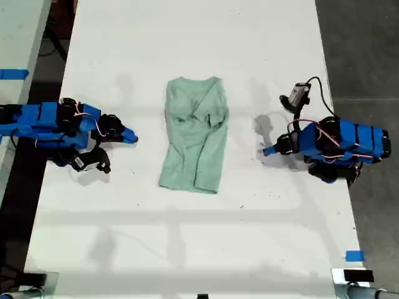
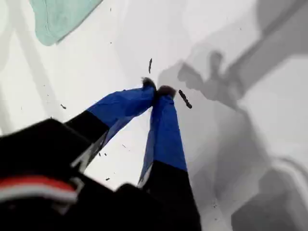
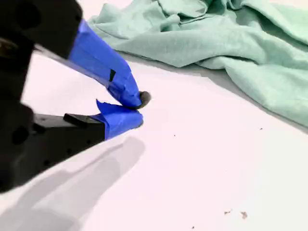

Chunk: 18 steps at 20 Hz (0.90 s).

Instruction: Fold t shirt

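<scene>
Bare table [image 1: 199, 237] lay open all around the t shirt [image 1: 194, 134]; nothing stood between it and either arm.

- Shirt [image 2: 60, 19]: first wrist view shows one corner only; the rest is cut by the picture's edge.
- Shirt, second wrist view: cut off on two sides; folds overlap, so the underlying layers are hidden.
- Table [image 1: 187, 249]: far and near edges run out of the exterior view.
- Blue arms: bases cut by the exterior view's left and right edges.
- Specks [image 2: 184, 98] by my first gripper [image 2: 158, 89]: too small to identify, possibly debris.
</scene>
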### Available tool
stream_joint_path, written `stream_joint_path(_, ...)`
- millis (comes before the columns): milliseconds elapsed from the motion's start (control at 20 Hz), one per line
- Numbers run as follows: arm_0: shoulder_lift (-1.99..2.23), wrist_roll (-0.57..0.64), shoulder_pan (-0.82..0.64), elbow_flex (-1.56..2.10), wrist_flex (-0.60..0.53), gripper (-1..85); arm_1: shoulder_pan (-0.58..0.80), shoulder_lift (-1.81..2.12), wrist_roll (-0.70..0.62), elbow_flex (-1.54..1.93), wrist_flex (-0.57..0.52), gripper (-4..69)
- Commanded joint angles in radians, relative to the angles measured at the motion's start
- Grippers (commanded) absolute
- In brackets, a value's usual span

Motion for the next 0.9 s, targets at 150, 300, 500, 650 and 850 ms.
stream_joint_path(150,-0.009,-0.021,0.018,0.017,-0.015,0.0,0.020,0.008,-0.020,0.012,-0.014,1.9)
stream_joint_path(300,-0.009,-0.021,0.020,0.017,-0.015,0.0,0.021,0.008,-0.020,0.012,-0.014,1.9)
stream_joint_path(500,-0.008,-0.021,0.025,0.011,-0.012,0.0,0.009,0.006,-0.005,0.002,-0.009,1.9)
stream_joint_path(650,-0.067,-0.044,0.077,-0.137,0.048,0.0,-0.008,-0.273,-0.017,-0.202,-0.041,1.9)
stream_joint_path(850,-0.535,0.029,0.187,-0.721,0.143,0.0,-0.091,-1.054,-0.124,-0.841,-0.095,1.7)
